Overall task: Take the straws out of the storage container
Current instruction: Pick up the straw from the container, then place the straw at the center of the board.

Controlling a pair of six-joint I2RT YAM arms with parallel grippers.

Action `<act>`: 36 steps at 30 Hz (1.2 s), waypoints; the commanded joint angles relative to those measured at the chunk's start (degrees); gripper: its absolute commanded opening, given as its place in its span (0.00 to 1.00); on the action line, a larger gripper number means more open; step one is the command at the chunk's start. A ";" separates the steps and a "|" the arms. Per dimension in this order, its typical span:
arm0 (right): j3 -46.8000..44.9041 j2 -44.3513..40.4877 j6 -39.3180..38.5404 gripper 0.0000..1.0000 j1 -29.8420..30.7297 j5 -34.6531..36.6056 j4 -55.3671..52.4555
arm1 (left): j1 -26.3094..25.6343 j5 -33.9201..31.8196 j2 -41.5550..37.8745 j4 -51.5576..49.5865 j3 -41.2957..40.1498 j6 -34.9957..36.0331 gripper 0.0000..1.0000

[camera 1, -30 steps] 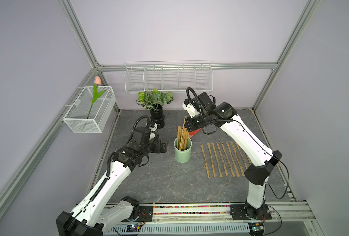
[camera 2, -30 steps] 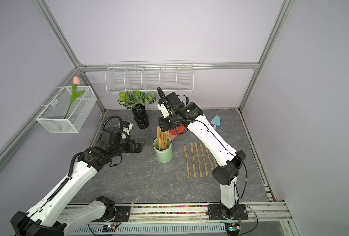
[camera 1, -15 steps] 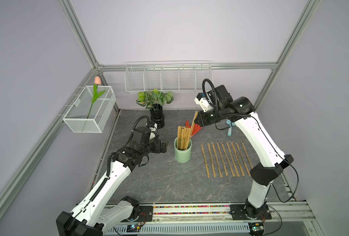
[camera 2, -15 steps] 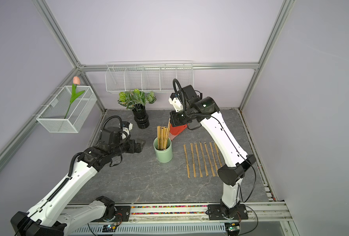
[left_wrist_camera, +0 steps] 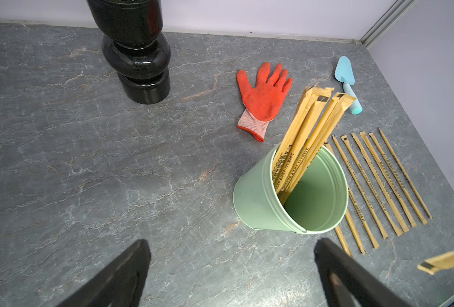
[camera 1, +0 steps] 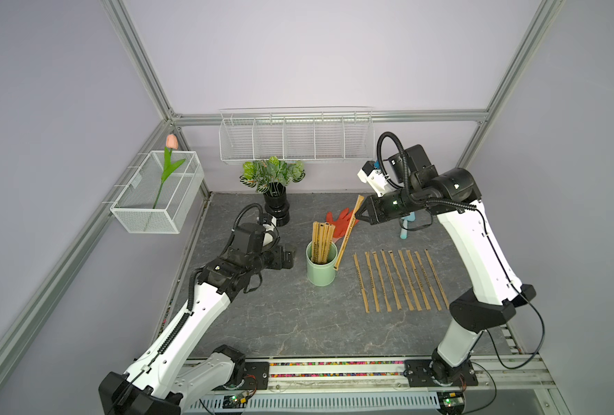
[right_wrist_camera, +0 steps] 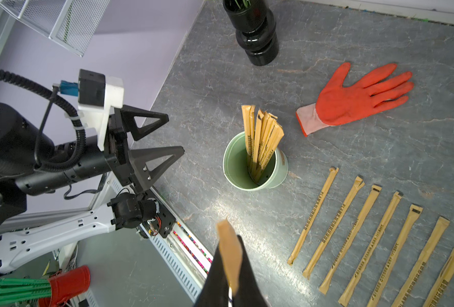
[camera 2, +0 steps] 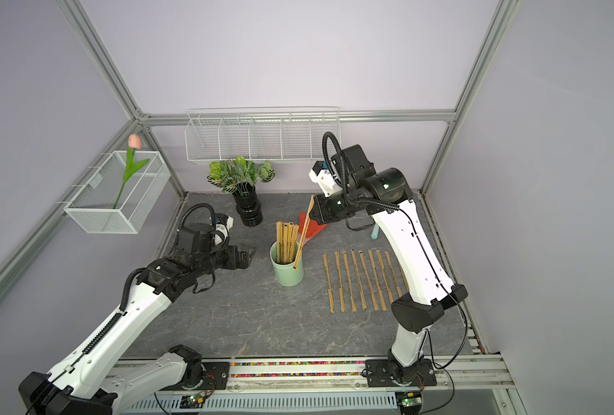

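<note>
The fingers of the right gripper (camera 1: 358,215) were seen pressed together on one straw (camera 1: 348,231), which was pinched near its upper end. That straw was held tilted in the air. In both top views its lower end was seen just beside the rim of the storage container (camera 1: 321,275), and in the left wrist view it was shown apart from the cup.

The fingers of the left gripper (camera 1: 287,258) were spread wide, with nothing held between them. This gripper was held well above the table (camera 1: 280,323), just beside the container on its left and pointed toward it.

A bundle of straws (camera 1: 321,240) was left standing in the container, leaned against its wall and reaching well above the rim. A row of straws (camera 1: 395,280) was laid flat and side by side on the table to the right of the container. Behind the container a red glove (left_wrist_camera: 263,95) was laid flat. A pale blue trowel (left_wrist_camera: 347,82) was seen to its right and a black vase (camera 1: 276,206) to its left.
</note>
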 commanded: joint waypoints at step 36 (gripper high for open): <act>-26.00 15.11 -2.57 0.07 -1.99 7.32 5.45 | -0.27 0.33 -0.11 -0.58 0.69 0.56 1.00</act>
